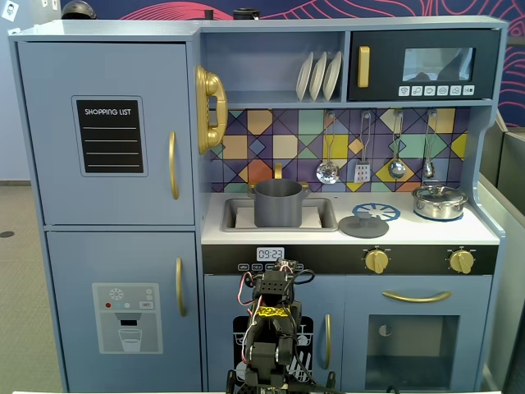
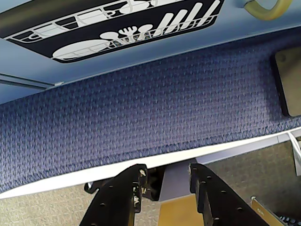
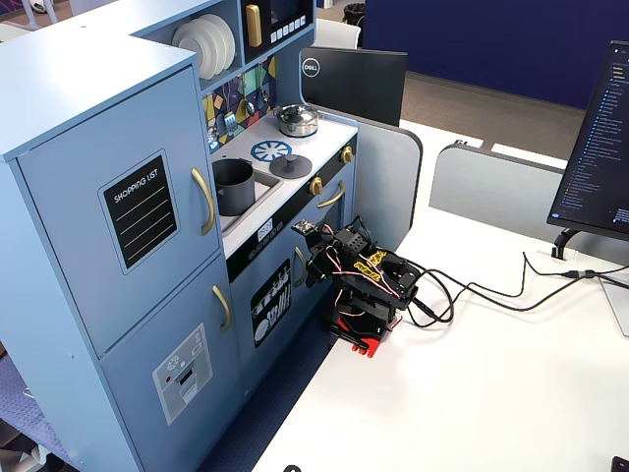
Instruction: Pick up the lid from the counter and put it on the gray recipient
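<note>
The dark gray lid (image 1: 363,224) with its small knob lies flat on the counter, right of the sink, and also shows in the other fixed view (image 3: 291,164). The gray recipient (image 1: 277,203) stands in the sink, uncovered; it shows in the other fixed view too (image 3: 233,187). My arm (image 1: 275,316) is raised in front of the kitchen's lower doors, its gripper at the dark control strip just below the counter edge. In the wrist view my gripper (image 2: 167,172) points down over the table edge, jaws apart and empty.
A shiny silver lidded pot (image 1: 440,201) stands at the counter's right end. Utensils (image 1: 361,152) hang on the back wall above the counter. The arm sits at the edge of a white table (image 3: 491,393) with cables (image 3: 491,295). Blue carpet (image 2: 141,108) lies below.
</note>
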